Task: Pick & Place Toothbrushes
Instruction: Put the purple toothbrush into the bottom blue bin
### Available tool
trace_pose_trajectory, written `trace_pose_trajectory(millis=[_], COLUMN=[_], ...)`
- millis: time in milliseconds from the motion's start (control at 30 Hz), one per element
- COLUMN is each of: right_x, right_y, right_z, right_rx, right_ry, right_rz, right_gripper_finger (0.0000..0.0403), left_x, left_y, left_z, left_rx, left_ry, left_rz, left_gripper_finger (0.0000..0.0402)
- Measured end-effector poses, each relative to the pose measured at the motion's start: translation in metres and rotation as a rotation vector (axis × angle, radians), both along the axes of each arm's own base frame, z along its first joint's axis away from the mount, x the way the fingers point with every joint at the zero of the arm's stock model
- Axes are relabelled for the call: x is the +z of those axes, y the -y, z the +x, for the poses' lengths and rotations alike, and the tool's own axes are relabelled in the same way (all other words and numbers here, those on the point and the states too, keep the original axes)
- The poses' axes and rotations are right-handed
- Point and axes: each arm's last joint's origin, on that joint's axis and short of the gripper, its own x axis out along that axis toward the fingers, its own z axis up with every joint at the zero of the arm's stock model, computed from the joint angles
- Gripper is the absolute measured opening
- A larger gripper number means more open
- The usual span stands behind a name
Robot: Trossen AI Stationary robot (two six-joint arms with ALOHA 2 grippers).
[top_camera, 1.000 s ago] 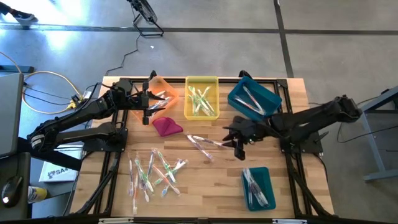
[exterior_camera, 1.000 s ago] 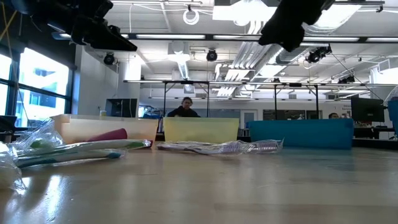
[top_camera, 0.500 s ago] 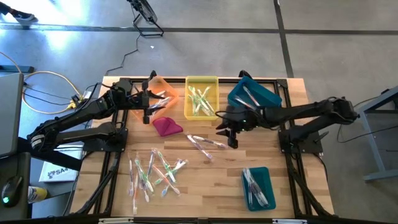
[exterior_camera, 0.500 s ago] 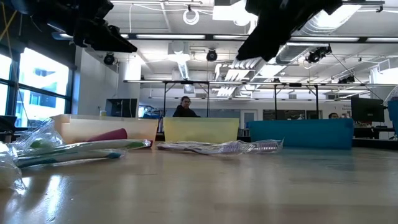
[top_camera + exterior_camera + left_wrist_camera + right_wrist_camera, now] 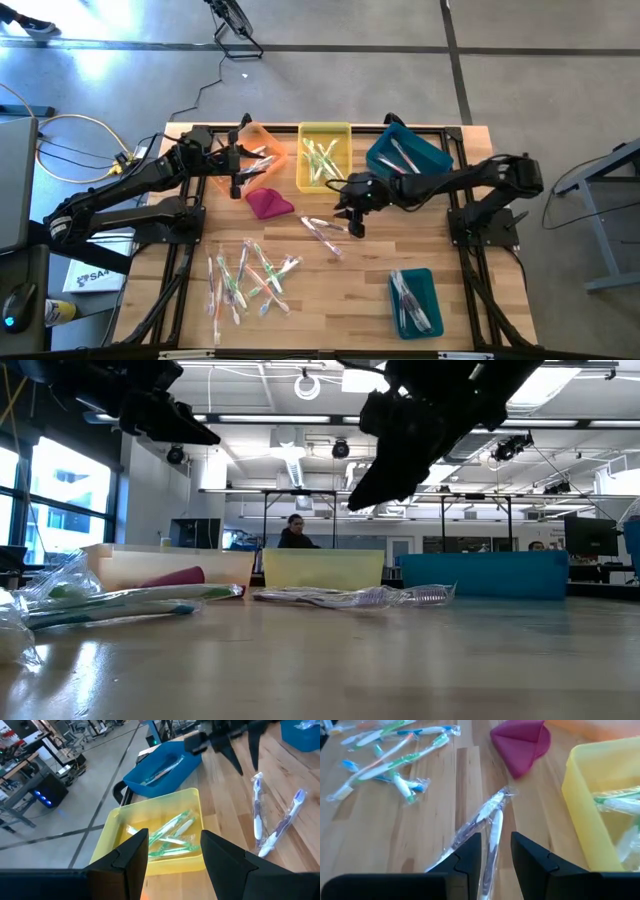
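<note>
Two wrapped toothbrushes (image 5: 325, 232) lie flat on the wooden table near its middle; the right wrist view shows them too (image 5: 490, 822). My right gripper (image 5: 351, 218) hangs open just above and right of them, clear of the table in the low view (image 5: 358, 498). Several more toothbrushes (image 5: 248, 277) lie loose at the near left. My left gripper (image 5: 252, 168) stands open with nothing between its fingers (image 5: 172, 865) beside the orange bin (image 5: 262, 150), pointing toward the yellow bin (image 5: 150, 845).
The yellow bin (image 5: 324, 155) holds green toothbrushes. A blue bin (image 5: 408, 155) stands tilted at the far right, and another blue bin (image 5: 413, 300) at the near right. A magenta cloth (image 5: 268, 203) lies left of the middle. A person (image 5: 296, 532) shows far behind the table.
My right gripper has swung toward the table's left edge and come down, ending near the two wrapped toothbrushes in the middle. Its finger gap looks unchanged. The toothbrushes have stayed where they were.
</note>
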Motion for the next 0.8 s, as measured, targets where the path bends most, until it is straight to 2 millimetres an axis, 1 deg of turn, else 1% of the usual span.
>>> trace_pose_trajectory(millis=[200, 533, 700, 800], right_x=[-0.017, -0.042, -0.052, -0.053], right_y=[-0.003, -0.015, -0.021, -0.024], right_z=[0.010, 0.018, 0.020, 0.020], right_rx=[0.010, -0.024, -0.051, -0.063], right_ry=[-0.009, -0.077, -0.101, -0.108], right_rz=[0.001, -0.062, -0.074, -0.095], right_gripper_finger=[0.0097, 0.0097, 0.0097, 0.0104], left_x=[0.000, 0.000, 0.000, 0.000], left_y=[0.000, 0.000, 0.000, 0.000], left_z=[0.000, 0.000, 0.000, 0.000], left_rx=[-0.001, -0.003, -0.004, -0.004], left_ry=[0.001, 0.001, 0.000, 0.000], left_rz=[-0.001, -0.002, -0.002, -0.002], left_gripper_finger=[0.0175, 0.0175, 0.0175, 0.0175])
